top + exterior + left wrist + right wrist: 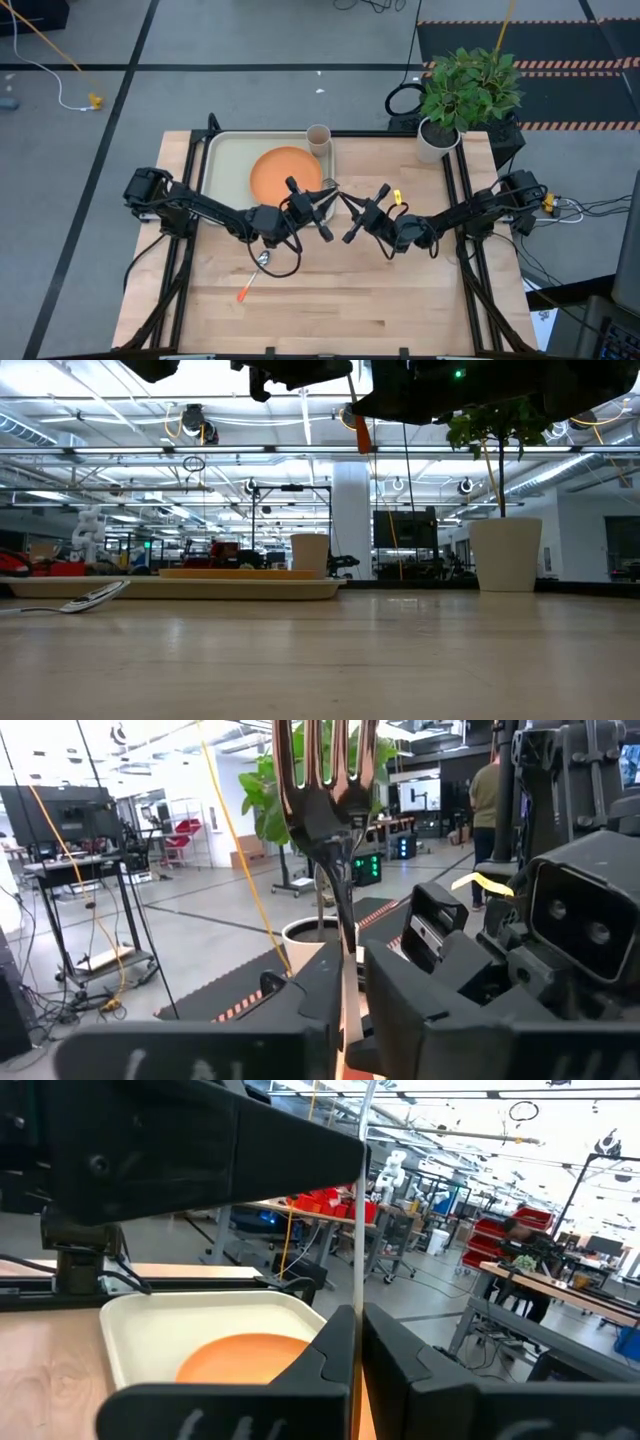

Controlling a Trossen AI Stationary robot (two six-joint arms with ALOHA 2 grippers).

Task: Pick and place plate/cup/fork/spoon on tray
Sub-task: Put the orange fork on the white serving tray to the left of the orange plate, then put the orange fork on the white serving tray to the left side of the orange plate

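Observation:
The fork is held in the air between my two grippers, above the table's middle, beside the tray's right edge. Its silver tines (325, 760) show in the left wrist view, and its orange handle (360, 430) hangs down in the low view. My left gripper (325, 198) and my right gripper (349, 203) meet tip to tip, both shut on the fork. The orange plate (285, 172) lies in the tray (225, 160). The tan cup (318, 140) stands upright in the tray's far right corner. The spoon (255, 275) lies flat on the table, nearer than the tray. My left gripper pinches the fork's handle (349, 1010) between its two fingers, below the neck. The fork stands upright across the fingers, with the tines sticking up above the fingertips, and is lifted clear of the table. My right gripper pinches the fork's orange handle (355, 1405) between its two fingers, coming from the table's right side. The fork shows edge-on as a thin line (358, 1200) past the fingertips. It is clear of the table.
A white pot with a green plant (440, 135) stands at the table's far right corner. The spoon also shows in the low view (95, 598), in front of the tray (170, 588). Bare wood lies near and to the right of the grippers.

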